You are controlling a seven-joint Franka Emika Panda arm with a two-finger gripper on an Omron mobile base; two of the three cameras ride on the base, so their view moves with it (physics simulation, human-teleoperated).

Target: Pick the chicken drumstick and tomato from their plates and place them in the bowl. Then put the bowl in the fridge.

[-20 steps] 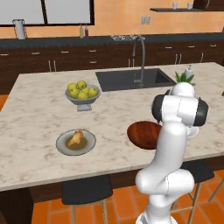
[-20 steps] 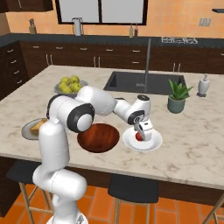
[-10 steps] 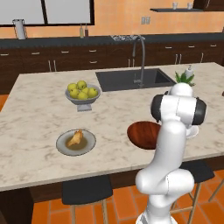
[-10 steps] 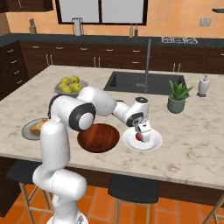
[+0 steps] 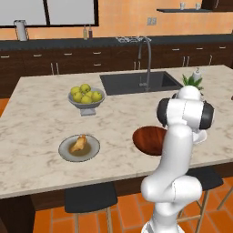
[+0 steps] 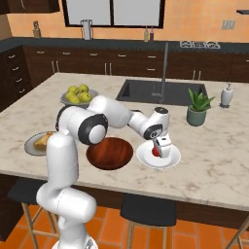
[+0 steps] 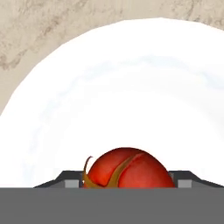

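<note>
The red tomato (image 6: 155, 151) lies on the white plate (image 6: 146, 159) at the counter's front. My gripper (image 6: 157, 152) reaches down onto it, one finger against each side, shut on it. In the hand view the tomato (image 7: 127, 170) sits between the fingertips, low over the white plate (image 7: 131, 87). The dark wooden bowl (image 6: 109, 153) stands just left of that plate, also seen as the bowl (image 5: 150, 139) behind my arm. The golden drumstick (image 5: 78, 144) rests on the grey plate (image 5: 66, 154), far to the left; the fridge is out of view.
A grey footed bowl of yellow-green apples (image 5: 85, 95) stands behind the grey plate. The sink (image 5: 136, 82) with its tall faucet (image 6: 164, 73) lies further back. A potted plant (image 6: 197, 108) and a soap dispenser (image 6: 226, 95) stand at the right.
The hand has stayed at the tomato on the white plate, shifting only slightly. Bowl, drumstick and plates have not moved.
</note>
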